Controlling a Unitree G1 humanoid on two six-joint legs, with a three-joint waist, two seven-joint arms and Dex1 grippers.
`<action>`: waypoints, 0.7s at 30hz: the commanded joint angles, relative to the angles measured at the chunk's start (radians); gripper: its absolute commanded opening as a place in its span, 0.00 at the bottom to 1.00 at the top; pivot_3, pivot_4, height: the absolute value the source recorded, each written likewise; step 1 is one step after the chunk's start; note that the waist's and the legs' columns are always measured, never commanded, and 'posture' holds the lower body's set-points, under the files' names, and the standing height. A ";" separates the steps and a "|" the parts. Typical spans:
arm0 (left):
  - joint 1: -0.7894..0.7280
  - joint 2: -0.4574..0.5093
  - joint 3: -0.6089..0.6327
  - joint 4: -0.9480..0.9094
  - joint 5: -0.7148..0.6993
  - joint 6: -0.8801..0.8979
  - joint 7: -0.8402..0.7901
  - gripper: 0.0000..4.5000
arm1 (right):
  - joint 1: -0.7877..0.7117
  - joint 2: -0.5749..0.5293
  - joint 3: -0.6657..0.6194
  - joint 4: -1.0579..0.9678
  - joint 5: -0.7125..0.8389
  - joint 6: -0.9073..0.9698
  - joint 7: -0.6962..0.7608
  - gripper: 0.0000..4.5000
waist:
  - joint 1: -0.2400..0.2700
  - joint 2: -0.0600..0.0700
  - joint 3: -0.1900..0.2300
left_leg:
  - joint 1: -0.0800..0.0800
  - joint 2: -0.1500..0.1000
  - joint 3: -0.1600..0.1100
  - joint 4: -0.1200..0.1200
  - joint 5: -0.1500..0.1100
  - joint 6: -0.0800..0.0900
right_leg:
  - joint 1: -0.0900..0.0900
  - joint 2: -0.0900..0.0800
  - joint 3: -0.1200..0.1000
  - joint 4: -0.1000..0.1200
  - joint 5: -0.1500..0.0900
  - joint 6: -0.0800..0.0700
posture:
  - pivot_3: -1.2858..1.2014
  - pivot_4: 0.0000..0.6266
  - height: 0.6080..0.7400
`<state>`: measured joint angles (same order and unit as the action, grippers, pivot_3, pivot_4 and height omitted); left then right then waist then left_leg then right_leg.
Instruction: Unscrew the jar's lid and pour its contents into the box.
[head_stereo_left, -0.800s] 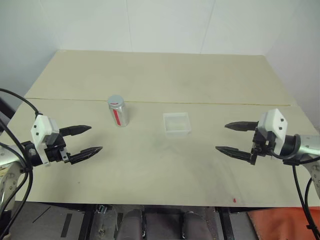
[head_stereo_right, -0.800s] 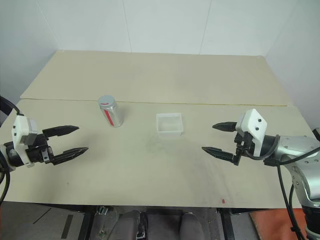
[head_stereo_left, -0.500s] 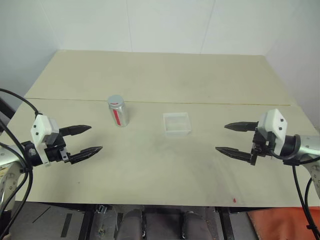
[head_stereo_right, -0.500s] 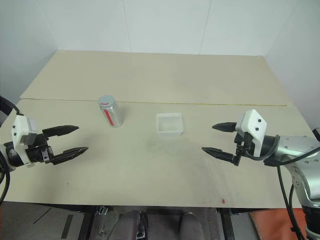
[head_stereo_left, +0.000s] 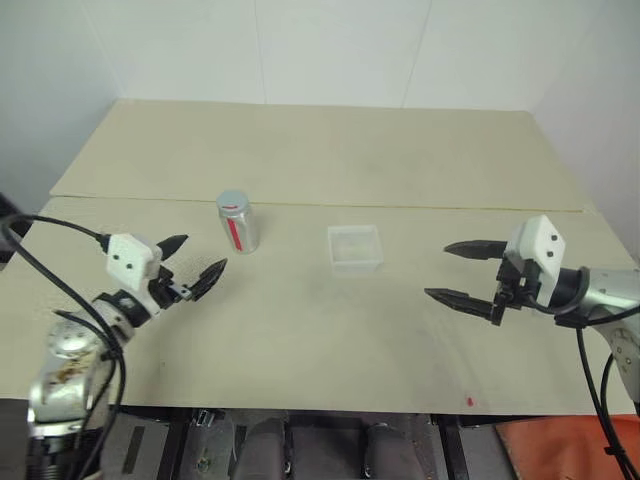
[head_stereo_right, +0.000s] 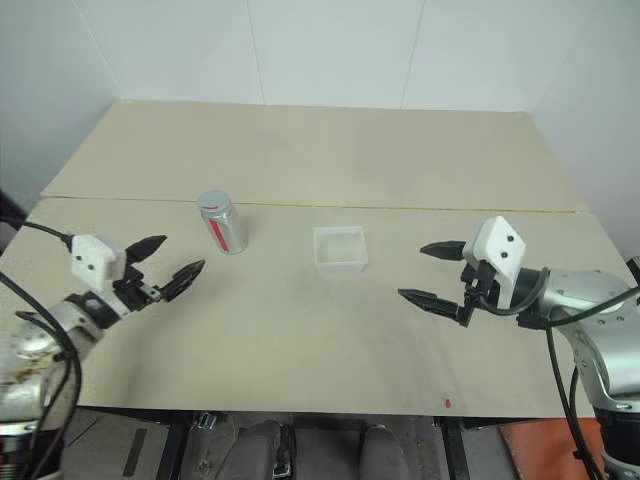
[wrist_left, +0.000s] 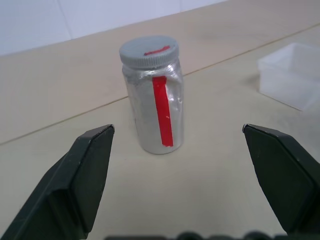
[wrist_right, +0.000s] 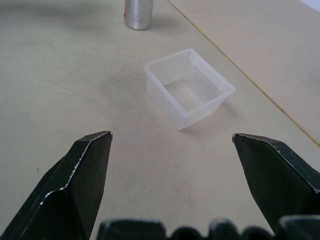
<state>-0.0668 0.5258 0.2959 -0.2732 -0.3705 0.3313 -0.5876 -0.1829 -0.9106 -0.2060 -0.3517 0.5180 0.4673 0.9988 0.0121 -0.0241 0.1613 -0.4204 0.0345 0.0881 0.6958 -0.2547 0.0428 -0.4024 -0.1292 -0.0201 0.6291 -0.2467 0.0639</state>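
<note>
Jar (head_stereo_left: 237, 222): upright on bench (head_stereo_left: 330, 160), grey lid (wrist_left: 149, 50) on, vertical red stripe label, no readable writing | Box (head_stereo_left: 354, 247): clear, just right of jar | Left gripper (head_stereo_left: 195, 262): wide, near jar, holding nothing | Right gripper (head_stereo_left: 458, 271): wide, right of box, holding nothing

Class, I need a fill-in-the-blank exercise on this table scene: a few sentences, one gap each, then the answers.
1. The jar stands upright with its ____ on.
2. The stripe on the jar is ____.
3. The box is ____ inside.
4. Both the left gripper and the right gripper have their jaws ____.

Missing words: lid; red; empty; open
</note>
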 joint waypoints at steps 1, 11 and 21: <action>-0.035 -0.077 -0.042 -0.013 0.078 -0.032 0.141 0.99 | -0.030 0.003 0.000 -0.006 -0.003 -0.008 -0.007 1.00 | 0.000 0.000 0.000 | 0.000 0.000 0.000 0.000 0.000 0.000 | 0.000 0.000 0.000 0.000 0.000 0.000 | 0.52 0.24 1.00; -0.187 -0.202 -0.126 0.148 0.165 -0.085 0.262 0.99 | -0.041 0.007 0.000 -0.014 0.003 -0.004 -0.004 1.00 | 0.002 0.000 0.000 | 0.000 0.000 -0.001 0.000 0.000 0.000 | 0.000 0.000 -0.001 0.000 0.000 0.000 | 0.52 0.24 1.00; -0.247 -0.197 -0.139 0.260 0.194 -0.128 0.254 0.99 | -0.019 0.007 -0.021 -0.047 0.028 0.003 -0.011 1.00 | 0.000 0.000 0.000 | 0.000 0.000 -0.001 0.000 0.000 -0.001 | 0.000 0.000 -0.001 0.000 0.000 0.000 | 0.52 0.24 1.00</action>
<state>-0.2888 0.3233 0.1584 -0.0065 -0.1814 0.2356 -0.3355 -0.1998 -0.9010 -0.1894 -0.3651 0.5326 0.4675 0.9944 0.0124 -0.0245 0.1610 -0.4205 0.0341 0.0875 0.6960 -0.2543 0.0422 -0.4020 -0.1292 -0.0209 0.6289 -0.2465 0.0639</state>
